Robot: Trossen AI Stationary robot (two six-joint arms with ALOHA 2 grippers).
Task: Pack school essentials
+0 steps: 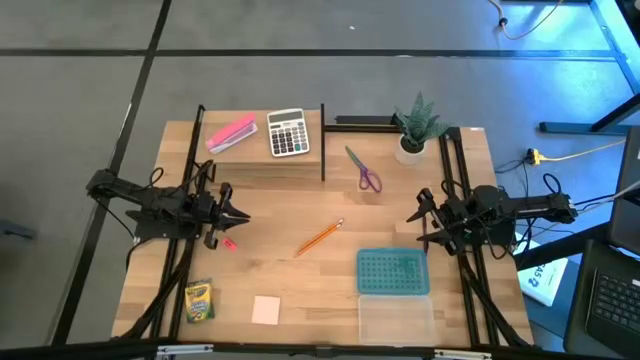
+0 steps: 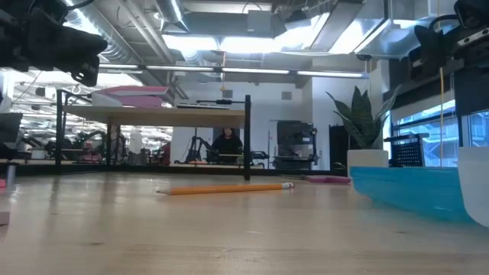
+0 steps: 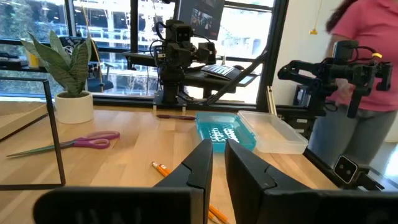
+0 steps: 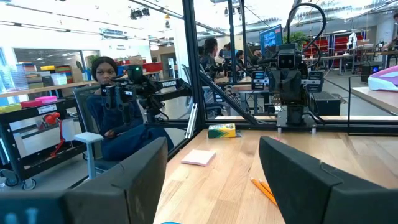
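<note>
The desk (image 1: 300, 290) holds an open teal case (image 1: 393, 272) at near right, in front of the right gripper (image 1: 418, 222), whose fingers stand wide apart on nothing. The left gripper (image 1: 240, 215) hovers at left, fingers together, empty. The pencil (image 1: 319, 238) lies between the two grippers, long axis slanting toward the scissors; probably either arm reaches it. The scissors (image 1: 365, 172) lie farther back.

We were in a robotics lab: more robot arms (image 4: 291, 74) on benches, exposed ceiling ducts (image 2: 137, 34), seated people (image 4: 115, 118) nearby.
</note>
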